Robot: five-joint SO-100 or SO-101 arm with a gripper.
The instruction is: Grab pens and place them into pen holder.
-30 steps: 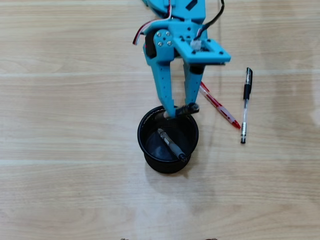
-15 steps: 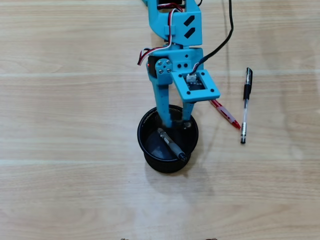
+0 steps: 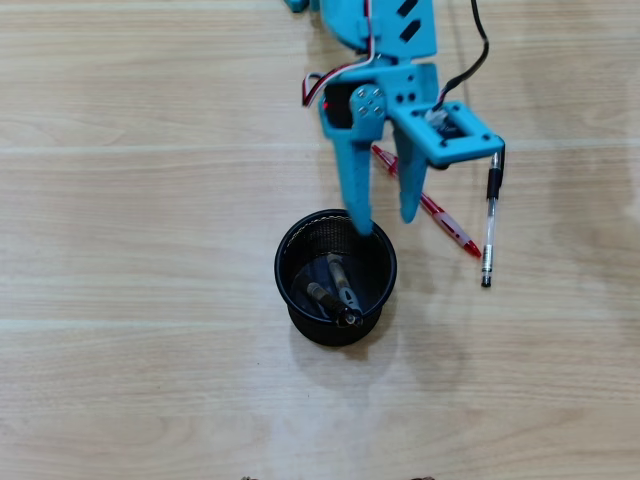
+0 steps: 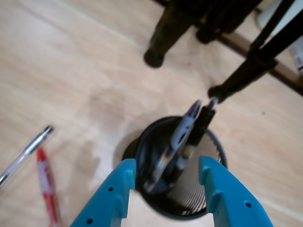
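The black mesh pen holder (image 3: 336, 322) stands on the wooden table, and two pens (image 3: 338, 287) lean inside it. In the wrist view these are a grey-and-clear pen (image 4: 182, 132) and a black one (image 4: 202, 124), sticking up out of the pen holder (image 4: 196, 201). My blue gripper (image 3: 387, 220) is open and empty, just past the holder's far rim. Between its fingertips the gripper (image 4: 166, 165) frames the cup. On the table to the right lie a red pen (image 3: 447, 222), partly under my fingers, and a clear black-capped pen (image 3: 490, 212). In the wrist view, the red pen (image 4: 47, 189) and clear pen (image 4: 23, 153) are at the left.
Dark stand legs (image 4: 158, 49) and another leg (image 4: 236, 80) rest on the table beyond the holder in the wrist view. The arm's black cable (image 3: 478, 45) runs off the top edge of the overhead view.
The gripper held a black pen over the holder, lowered it in, then let go. It is now open, shifted right and back, and a second pen leans in the cup.
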